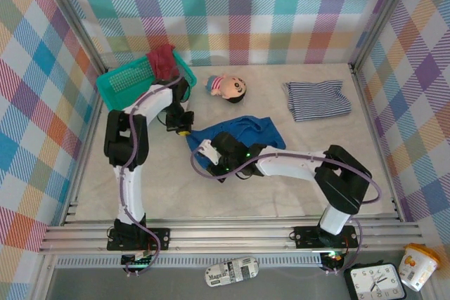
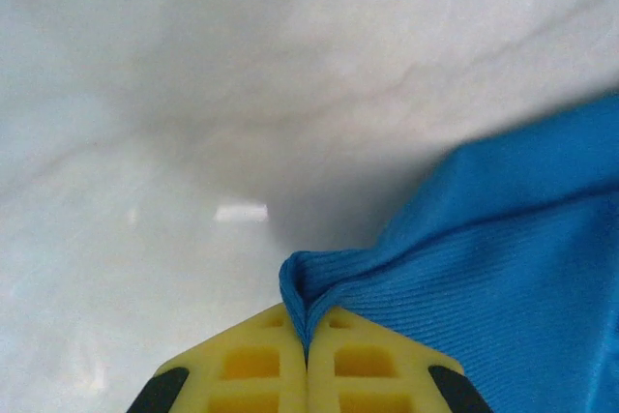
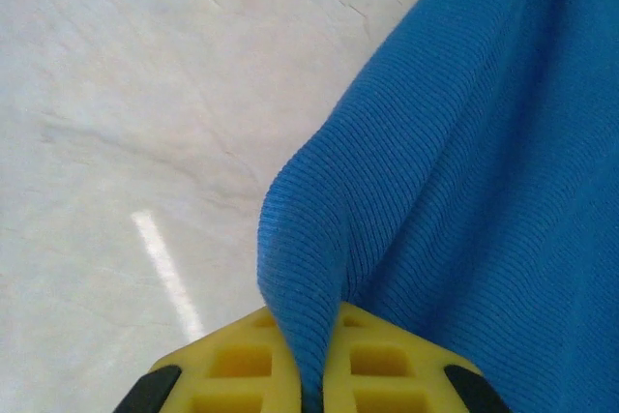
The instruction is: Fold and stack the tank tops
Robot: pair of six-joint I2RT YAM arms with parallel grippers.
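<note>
The bright blue tank top (image 1: 242, 131) lies crumpled mid-table. My left gripper (image 1: 183, 130) is shut on its left edge; in the left wrist view a pinched fold of the blue tank top (image 2: 309, 282) rises from between the yellow fingers (image 2: 251, 365). My right gripper (image 1: 204, 152) is shut on its near-left corner, where ribbed blue tank top cloth (image 3: 319, 268) bulges out of the yellow fingers (image 3: 397, 365). The navy-and-white striped tank top (image 1: 316, 98) lies folded at the far right. The dark red tank top (image 1: 163, 61) hangs over the basket's edge.
A teal mesh basket (image 1: 126, 82) stands at the far left. A small big-headed doll (image 1: 228, 87) lies at the back middle. Checked walls close in the table (image 1: 316, 194) on three sides. A clock, cup and printed white case lie below the rail.
</note>
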